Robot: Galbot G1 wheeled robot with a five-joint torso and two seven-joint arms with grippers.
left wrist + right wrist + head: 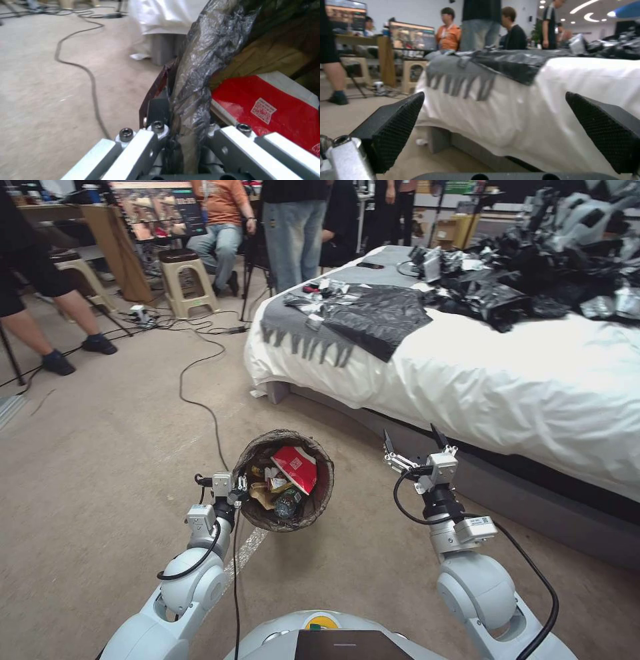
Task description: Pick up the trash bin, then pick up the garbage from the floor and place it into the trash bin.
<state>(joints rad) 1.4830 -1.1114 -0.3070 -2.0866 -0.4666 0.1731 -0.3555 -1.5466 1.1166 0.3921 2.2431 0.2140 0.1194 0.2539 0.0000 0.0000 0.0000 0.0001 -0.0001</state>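
A: Trash bin (285, 488) – we're holding it just off the floor (100, 460), tipped a bit, between the two arms, near the bed (533, 380). Garbage is sitting inside: red packet (295, 468), brown paper (263, 495), a clear bottle (288, 503).

B: And the grip?

A: Left end effector (235, 491) is pinching the rim w/ the dark liner (200, 75) folded over it; in the wrist view its fingers (156, 110) are pressing on both sides of the wall.

B: How's it handling, we reckon?

A: Prob. light – thin plastic, small litter. Wall looks stiff enough for a rim pinch, but the liner film is slick & crinkly, so we're guessing it could creep. One-sided hold also means it's hanging tilted; contents could shift toward the low side.

B: Right end effector (415, 443)?

A: Spread wide, gripping nothing, hovering beside the bed edge, apart from the bin. A cable (200, 400) is trailing across the carpet behind.
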